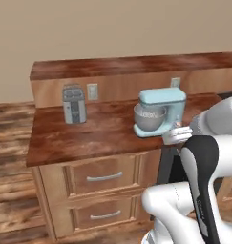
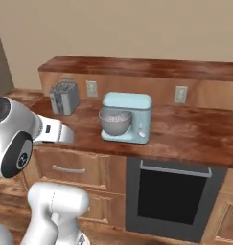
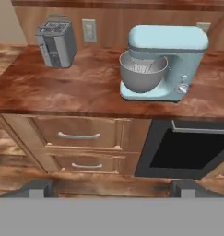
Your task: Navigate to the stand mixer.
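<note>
On counter: stand mixer [image 3: 162, 62], toaster [image 3: 56, 44] well left; no legible labels; tool [image 3: 111, 186] seemingly open, empty.

Plain beige wall [image 1: 112, 26] behind a raised wooden ledge [image 2: 137, 67]. Below it, a reddish-brown wood countertop [image 1: 89, 136] runs over light wooden cabinets with two stacked drawers [image 3: 81, 134] bearing silver bar handles. Two wall outlets [image 2: 91, 88] sit on the backsplash. A dark oven front [image 2: 173, 196] adjoins the drawers. Wood-plank floor [image 1: 10, 176].
</note>
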Available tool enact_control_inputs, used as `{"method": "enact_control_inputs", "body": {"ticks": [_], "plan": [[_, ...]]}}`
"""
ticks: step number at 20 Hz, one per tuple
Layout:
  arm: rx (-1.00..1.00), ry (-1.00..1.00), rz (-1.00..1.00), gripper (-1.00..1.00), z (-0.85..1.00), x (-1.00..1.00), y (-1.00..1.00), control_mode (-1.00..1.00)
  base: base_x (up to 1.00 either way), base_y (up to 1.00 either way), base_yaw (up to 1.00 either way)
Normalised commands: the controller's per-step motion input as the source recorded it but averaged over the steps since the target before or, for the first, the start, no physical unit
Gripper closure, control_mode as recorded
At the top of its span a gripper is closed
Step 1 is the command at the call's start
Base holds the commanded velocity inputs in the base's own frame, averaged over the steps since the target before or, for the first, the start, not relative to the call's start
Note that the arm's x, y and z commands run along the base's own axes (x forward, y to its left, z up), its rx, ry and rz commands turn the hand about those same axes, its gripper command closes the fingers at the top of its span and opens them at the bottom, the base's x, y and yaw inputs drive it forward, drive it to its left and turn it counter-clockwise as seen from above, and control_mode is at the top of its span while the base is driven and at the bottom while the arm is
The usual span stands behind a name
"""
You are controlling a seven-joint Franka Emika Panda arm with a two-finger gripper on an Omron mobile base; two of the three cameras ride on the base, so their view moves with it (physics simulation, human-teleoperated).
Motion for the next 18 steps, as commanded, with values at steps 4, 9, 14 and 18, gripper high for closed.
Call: {"method": "enact_control_inputs", "body": {"ticks": [4, 9, 14, 18], "plan": [[0.0, 0.0, 0.0, -1.0, 0.0, 0.0, 0.0, 1.0, 1.0, 0.24, -0.22], [0.0, 0.0, 0.0, -1.0, 0.0, 0.0, 0.0, 1.0, 1.0, -0.94, -0.05], [0.0, 0.0, 0.0, -1.0, 0.0, 0.0, 0.0, 1.0, 0.89, -0.35, 0.0], [0.0, 0.0, 0.0, -1.0, 0.0, 0.0, 0.0, 1.0, 1.0, 0.29, 0.0]]}}
